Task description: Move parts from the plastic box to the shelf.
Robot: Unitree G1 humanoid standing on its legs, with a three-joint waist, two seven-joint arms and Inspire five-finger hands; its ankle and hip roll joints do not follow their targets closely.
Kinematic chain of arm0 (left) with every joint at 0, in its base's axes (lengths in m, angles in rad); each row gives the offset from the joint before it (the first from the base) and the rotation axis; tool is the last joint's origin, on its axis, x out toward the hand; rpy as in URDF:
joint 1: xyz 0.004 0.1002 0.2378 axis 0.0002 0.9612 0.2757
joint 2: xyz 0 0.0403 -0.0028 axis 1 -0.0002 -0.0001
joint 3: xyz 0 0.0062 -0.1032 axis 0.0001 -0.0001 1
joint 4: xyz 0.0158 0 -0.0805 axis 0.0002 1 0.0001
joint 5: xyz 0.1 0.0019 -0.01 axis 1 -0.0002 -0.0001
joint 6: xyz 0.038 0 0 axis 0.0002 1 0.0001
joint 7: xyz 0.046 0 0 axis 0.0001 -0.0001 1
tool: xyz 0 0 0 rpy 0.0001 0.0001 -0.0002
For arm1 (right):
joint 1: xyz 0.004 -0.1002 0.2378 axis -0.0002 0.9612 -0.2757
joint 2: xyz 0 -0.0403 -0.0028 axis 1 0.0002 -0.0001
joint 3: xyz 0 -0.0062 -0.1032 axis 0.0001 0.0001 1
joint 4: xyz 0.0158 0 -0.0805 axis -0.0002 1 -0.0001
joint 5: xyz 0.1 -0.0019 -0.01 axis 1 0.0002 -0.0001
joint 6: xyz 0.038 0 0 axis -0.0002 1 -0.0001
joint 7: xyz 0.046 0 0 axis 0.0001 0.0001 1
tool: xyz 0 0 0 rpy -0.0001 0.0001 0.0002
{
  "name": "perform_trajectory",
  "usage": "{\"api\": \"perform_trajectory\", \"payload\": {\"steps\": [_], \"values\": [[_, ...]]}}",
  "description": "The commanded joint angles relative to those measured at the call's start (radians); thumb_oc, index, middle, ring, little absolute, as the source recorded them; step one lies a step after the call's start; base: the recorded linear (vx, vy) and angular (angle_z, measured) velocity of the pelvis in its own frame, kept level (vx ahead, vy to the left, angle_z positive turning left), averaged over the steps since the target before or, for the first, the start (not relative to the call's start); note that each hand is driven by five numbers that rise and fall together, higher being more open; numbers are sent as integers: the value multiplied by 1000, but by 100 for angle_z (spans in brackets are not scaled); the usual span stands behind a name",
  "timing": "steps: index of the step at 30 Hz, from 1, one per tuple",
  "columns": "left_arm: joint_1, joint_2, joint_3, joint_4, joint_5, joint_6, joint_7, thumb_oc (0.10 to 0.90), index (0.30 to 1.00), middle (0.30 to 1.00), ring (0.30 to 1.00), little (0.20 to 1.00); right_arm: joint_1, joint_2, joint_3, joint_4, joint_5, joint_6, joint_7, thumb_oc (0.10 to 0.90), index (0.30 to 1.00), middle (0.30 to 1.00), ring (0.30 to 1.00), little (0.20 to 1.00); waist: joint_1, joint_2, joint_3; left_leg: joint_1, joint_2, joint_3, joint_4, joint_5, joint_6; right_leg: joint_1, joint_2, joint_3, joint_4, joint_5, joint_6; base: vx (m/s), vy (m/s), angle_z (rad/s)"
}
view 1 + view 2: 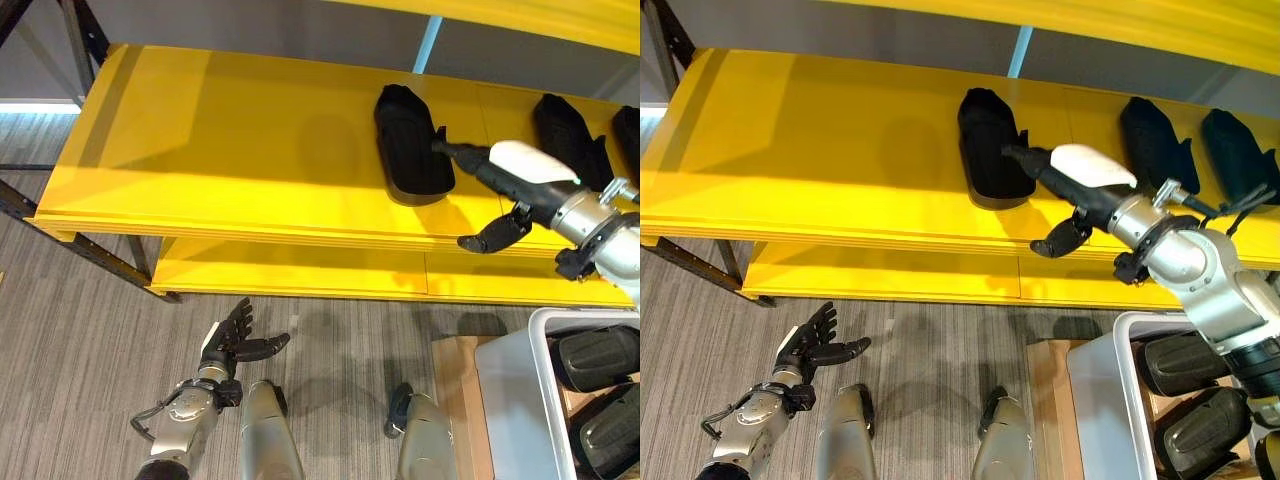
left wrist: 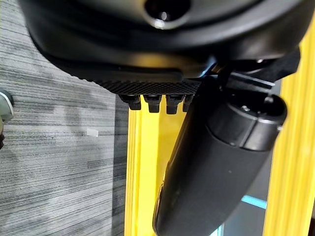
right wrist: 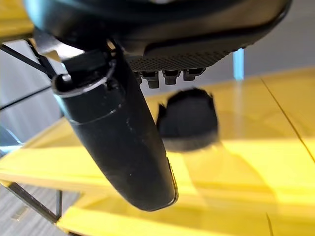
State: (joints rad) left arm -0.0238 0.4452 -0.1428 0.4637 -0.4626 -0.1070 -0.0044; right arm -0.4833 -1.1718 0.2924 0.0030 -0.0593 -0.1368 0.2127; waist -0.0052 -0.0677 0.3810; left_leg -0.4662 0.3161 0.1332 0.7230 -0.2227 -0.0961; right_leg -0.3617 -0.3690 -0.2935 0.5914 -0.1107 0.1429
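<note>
At the yellow shelf [image 1: 230, 140], our right hand [image 1: 520, 185] reaches over the front edge with fingers straight and relaxed, fingertips just beside the black part [image 1: 408, 143] lying on the shelf's middle board. Whether they touch it we cannot tell; the right wrist view shows a gap between them and the part. 2 more black parts [image 1: 1152, 140] lie on the same board, farther toward the shelf's right end. Below the shelf's right end, the plastic box [image 1: 1090, 400] holds at least 2 further dark parts [image 1: 1185, 360]. Our left hand [image 1: 232, 342] hangs low in front of the shelf's lower board, fingers spread and holding nothing.

We judge the step in hand to be the release: the part looks settled flat on the board, so the hand should draw straight back from the shelf without brushing the part toward the edge.

The box is cut off at the frame's edge, so its full contents are hidden. The shelf's rightmost part is also cropped in the left eye view.
</note>
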Motion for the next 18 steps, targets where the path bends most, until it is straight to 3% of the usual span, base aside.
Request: {"api": "perform_trajectory", "payload": {"steps": [1,7,18], "values": [[-8,4,7,-53,28,-58,18,900,1000,1000,1000,1000,-42,43,-119,-33,-22,-29,-76,900,1000,1000,1000,1000,11,-14,-93,60,42,-4,-63,33,-40,19,12,29,45,-25,-4,-1,4,-9],[-7,-3,6,-50,38,-56,27,900,1000,1000,1000,1000,-7,84,-115,-41,-54,-20,-77,900,1000,1000,1000,1000,9,-11,-92,62,47,1,-62,35,-41,20,14,32,44,-26,-5,2,-1,-4],[-8,-1,-5,-54,37,-60,33,900,1000,1000,1000,1000,-79,132,-21,68,-109,7,-96,900,1000,1000,1000,1000,19,0,-80,58,41,1,-57,33,-39,19,8,32,51,-26,-5,0,0,0]]}}
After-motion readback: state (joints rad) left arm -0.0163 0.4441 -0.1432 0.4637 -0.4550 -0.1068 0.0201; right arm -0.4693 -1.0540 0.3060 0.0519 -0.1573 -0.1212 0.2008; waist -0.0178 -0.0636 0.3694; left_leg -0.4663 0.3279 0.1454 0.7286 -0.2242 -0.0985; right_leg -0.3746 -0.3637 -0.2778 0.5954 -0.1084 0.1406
